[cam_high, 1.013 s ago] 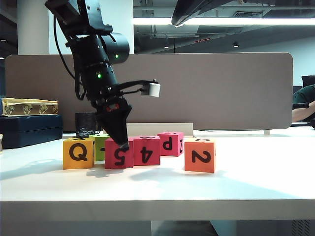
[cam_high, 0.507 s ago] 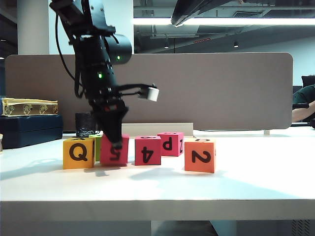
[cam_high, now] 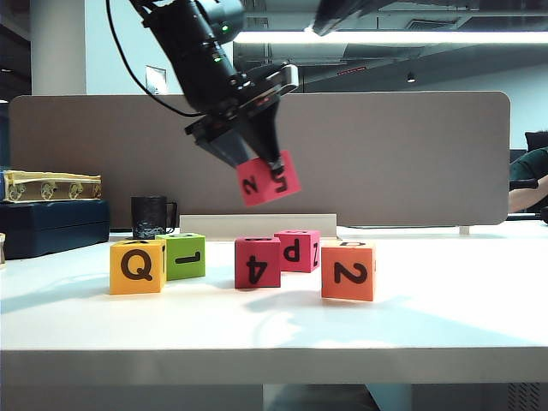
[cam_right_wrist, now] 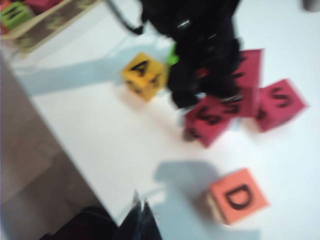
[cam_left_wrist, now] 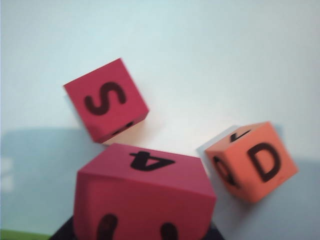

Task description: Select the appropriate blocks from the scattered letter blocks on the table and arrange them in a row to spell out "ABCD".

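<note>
While the 5 cube (cam_high: pixel 268 179) is clamped between the fingers of the left gripper (cam_high: pixel 272 168), it is held tilted in the air, well above the table (cam_high: pixel 257 330) and roughly over the 4 cube (cam_high: pixel 257 262). On the table, the Q cube (cam_high: pixel 137 266) is seen at the far left, with the green cube just beside it and slightly farther back. To the right of the 4 cube the P cube (cam_high: pixel 297 250) is set farther back, and the 2 cube (cam_high: pixel 348 271) stands rightmost, apart from the others. In the right wrist view the right gripper (cam_right_wrist: pixel 141 216) is found near the table's edge, its fingertips drawn together with nothing between them, clear of every cube.
</note>
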You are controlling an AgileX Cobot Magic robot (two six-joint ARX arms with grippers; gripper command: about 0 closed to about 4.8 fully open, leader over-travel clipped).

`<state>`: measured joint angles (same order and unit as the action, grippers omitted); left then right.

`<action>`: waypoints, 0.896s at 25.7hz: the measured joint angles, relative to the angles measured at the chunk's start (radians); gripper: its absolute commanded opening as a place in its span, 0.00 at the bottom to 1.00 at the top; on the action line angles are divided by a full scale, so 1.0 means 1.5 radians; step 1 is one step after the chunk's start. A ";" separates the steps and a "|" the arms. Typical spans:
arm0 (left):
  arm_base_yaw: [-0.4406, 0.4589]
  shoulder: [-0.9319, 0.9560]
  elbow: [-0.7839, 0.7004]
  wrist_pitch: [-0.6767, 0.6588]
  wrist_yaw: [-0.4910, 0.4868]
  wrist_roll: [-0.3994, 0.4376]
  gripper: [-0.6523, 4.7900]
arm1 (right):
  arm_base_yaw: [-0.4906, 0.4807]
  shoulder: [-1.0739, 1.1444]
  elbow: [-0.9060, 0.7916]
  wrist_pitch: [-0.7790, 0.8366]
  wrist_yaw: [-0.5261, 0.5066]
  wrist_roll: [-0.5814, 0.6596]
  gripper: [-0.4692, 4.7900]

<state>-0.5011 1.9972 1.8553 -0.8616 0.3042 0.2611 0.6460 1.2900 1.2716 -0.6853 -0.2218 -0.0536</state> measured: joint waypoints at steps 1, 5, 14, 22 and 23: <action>-0.006 0.001 0.000 0.005 0.001 -0.014 0.49 | -0.004 -0.003 0.000 0.000 0.012 0.000 0.09; -0.051 0.021 0.000 0.032 -0.012 -0.083 0.49 | -0.025 -0.028 0.001 -0.006 0.037 0.000 0.09; -0.072 0.045 0.000 0.053 -0.089 -0.193 0.49 | -0.040 -0.096 0.000 -0.110 0.135 0.000 0.09; -0.081 0.070 -0.004 0.054 -0.094 -0.256 0.49 | -0.040 -0.118 0.000 -0.113 0.135 0.000 0.09; -0.083 0.072 -0.004 0.054 -0.096 -0.260 0.49 | -0.040 -0.118 0.000 -0.113 0.136 0.000 0.09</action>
<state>-0.6258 2.1056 1.8500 -0.7811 0.1600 -0.1287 0.5858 1.1133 1.2720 -0.8551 -0.0181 -0.0532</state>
